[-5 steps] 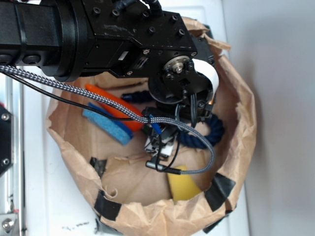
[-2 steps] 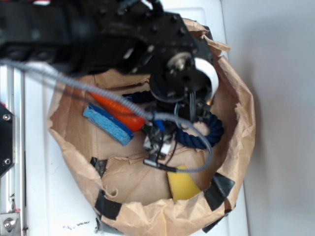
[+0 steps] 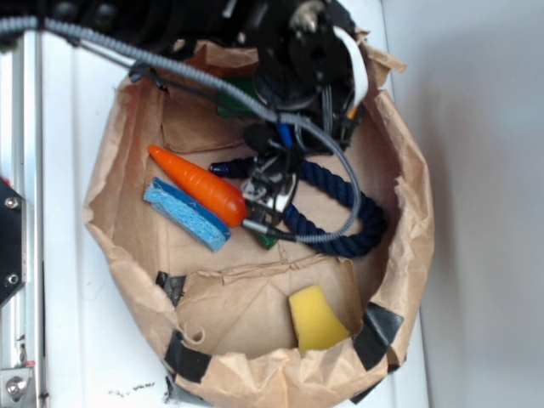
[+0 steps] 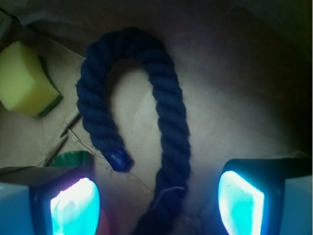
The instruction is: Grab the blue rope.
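Observation:
The blue rope lies in a curve on the floor of the brown paper bag, its left end near the carrot. My gripper hangs over the rope's left part, partly hiding it. In the wrist view the rope forms an upside-down U. One strand runs down between my two lit fingertips, and the bound end stops just short of them. The gripper is open, with the rope strand in the gap and touching neither pad.
An orange toy carrot and a flat light-blue sponge lie to the left of the gripper. A yellow sponge sits at the bag's front. My grey braided cable loops over the rope. The bag's crumpled walls ring everything.
The arm has pulled back toward the top of the picture, uncovering the carrot and most of the rope. The gripper has shifted up with it and now hangs over the rope's left part.

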`<state>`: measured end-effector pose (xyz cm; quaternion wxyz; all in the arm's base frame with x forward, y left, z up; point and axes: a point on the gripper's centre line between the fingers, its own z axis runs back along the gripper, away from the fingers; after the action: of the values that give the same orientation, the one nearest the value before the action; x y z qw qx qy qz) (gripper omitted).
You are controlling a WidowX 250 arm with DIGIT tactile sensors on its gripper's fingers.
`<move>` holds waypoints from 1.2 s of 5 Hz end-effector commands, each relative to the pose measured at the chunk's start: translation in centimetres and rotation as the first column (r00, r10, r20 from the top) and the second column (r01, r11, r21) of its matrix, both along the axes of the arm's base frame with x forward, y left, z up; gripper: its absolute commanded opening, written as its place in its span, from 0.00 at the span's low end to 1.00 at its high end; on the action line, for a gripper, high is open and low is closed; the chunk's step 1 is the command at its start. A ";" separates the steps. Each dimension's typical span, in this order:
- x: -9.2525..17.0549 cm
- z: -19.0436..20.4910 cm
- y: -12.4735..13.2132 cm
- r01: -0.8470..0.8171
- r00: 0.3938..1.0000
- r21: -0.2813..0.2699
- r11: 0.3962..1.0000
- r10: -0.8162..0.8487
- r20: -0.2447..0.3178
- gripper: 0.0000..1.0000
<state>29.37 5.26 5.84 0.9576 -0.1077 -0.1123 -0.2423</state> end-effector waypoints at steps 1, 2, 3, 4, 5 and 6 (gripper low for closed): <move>1.1 -0.1 -0.3 0.009 0.993 0.071 0.997 -0.018 0.116 1.00; 1.4 -1.6 -2.2 0.020 0.988 0.088 0.996 -0.033 0.149 1.00; 1.6 -2.9 -3.3 0.032 0.985 0.089 0.995 -0.046 0.167 1.00; 1.9 -4.5 -4.3 0.013 0.982 0.100 0.995 -0.032 0.186 1.00; 2.0 -5.5 -5.2 0.004 0.975 0.131 0.991 -0.033 0.219 0.66; 2.0 -5.7 -5.3 0.002 0.975 0.138 0.990 -0.033 0.221 0.00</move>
<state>31.53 1.17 1.71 0.9447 -0.0178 -0.2154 -0.2465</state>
